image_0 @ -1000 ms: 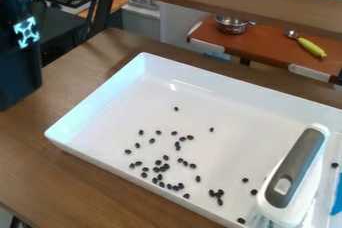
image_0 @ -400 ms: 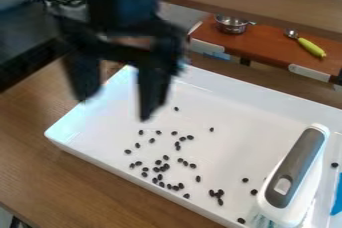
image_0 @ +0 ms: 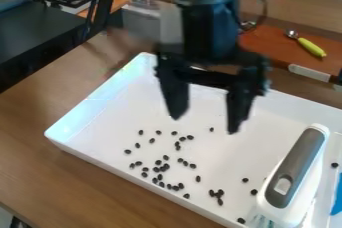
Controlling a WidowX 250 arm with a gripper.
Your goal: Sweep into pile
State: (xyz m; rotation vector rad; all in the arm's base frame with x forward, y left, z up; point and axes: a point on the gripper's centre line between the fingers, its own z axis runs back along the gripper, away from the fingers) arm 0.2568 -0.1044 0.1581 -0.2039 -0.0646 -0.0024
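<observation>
At the bottom left of the frame is the brown wooden tabletop [image_0: 67,187]. A white tray [image_0: 100,104] on it stretches from left of centre to the right edge. In the lower right, the brush [image_0: 294,172] lies slantwise in the tray, its grey and white handle pointing up and right, beside a blue object [image_0: 337,197] at the edge. Dark beans [image_0: 159,177] are scattered over the tray floor, most left of the brush. Above them, at centre, the gripper [image_0: 205,122] hangs over the tray, fingers spread wide and holding nothing, apart from the brush. Behind, at upper right, a spoon with a yellow-green handle [image_0: 311,47] lies on a reddish-brown surface [image_0: 274,47].
</observation>
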